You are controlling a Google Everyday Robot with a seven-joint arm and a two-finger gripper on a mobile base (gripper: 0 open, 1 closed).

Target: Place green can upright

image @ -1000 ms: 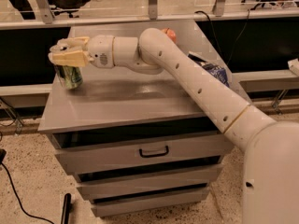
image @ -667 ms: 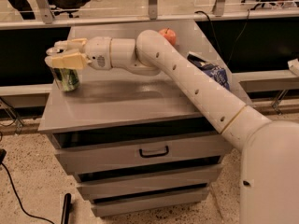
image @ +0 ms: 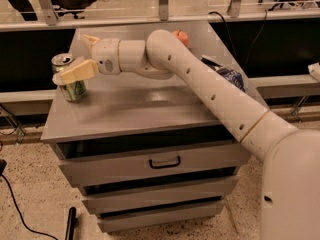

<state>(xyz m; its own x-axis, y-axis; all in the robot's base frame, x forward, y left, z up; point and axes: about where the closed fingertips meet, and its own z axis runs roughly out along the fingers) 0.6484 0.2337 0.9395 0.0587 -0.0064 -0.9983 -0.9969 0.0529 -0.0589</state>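
the green can (image: 74,88) is standing upright on the bench (image: 150,109), close to its left edge and near the front left corner, silver top facing up. the end effector (image: 70,58) is hovering right at the can, its fingers (image: 77,70) spreading apart: the near one is lying across the can's upper front, and the far one is sitting behind and to the right. the arm (image: 200,84) is reaching in from the right. an apple (image: 181,36) is resting toward the back, and a blue bag (image: 227,76) is lying at the right edge.
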